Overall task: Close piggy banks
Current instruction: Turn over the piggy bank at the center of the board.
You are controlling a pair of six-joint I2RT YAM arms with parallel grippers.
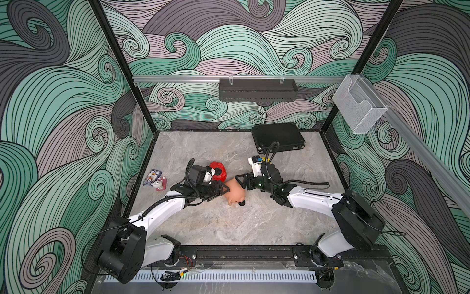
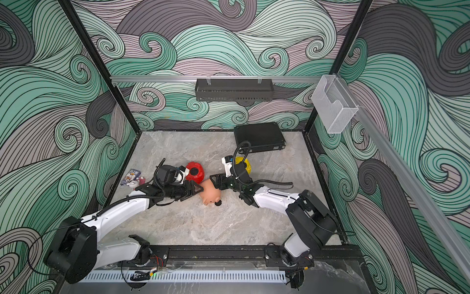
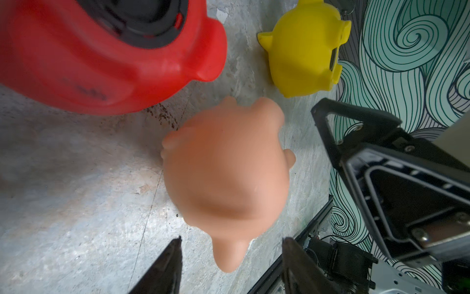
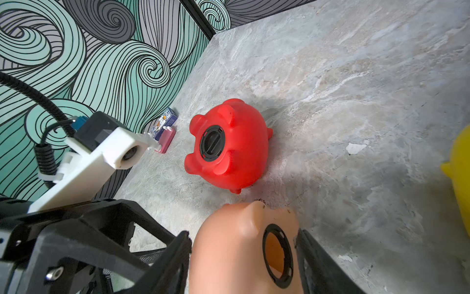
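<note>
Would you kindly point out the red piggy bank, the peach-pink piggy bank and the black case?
red piggy bank (image 4: 241,142), right wrist view, on its flank beside the plugged belly hole.
peach-pink piggy bank (image 3: 229,173), left wrist view, on its rounded body.
black case (image 1: 277,136), a top view, on its lid.

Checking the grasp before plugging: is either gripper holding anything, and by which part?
The right gripper stands open near the glossy peach-pink plastic piggy bank, holding nothing. The left gripper stands open, holding nothing.

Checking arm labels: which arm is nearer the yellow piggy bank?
Right. Its wrist hangs just beside the yellow piggy bank; the right tool stands open near the peach piggy bank. The left tool sits across that pig, farther away.
</note>
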